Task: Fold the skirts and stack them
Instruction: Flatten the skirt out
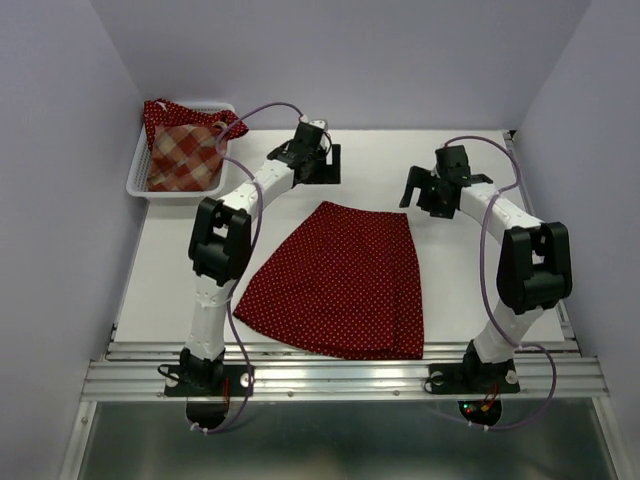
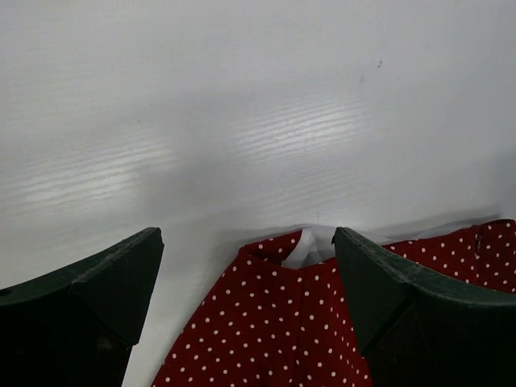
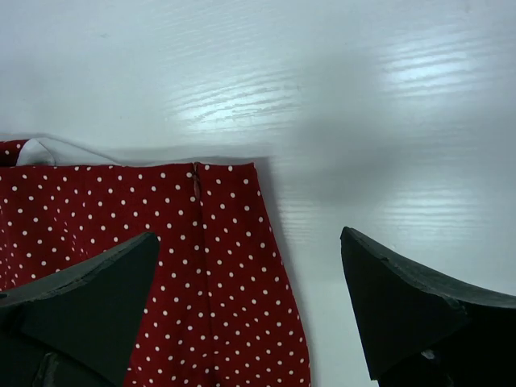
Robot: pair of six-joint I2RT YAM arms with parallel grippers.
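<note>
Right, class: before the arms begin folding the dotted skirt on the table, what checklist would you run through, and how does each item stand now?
1. Dotted skirt spread flat on the table: ok.
2. Left jaws open: ok.
3. Right jaws open: ok.
4. A waistband corner shows between each pair of jaws: ok.
5. Plaid skirt and second dotted skirt out of the way in the basket: ok.
6. Height of the jaws above the cloth: cannot tell.
</note>
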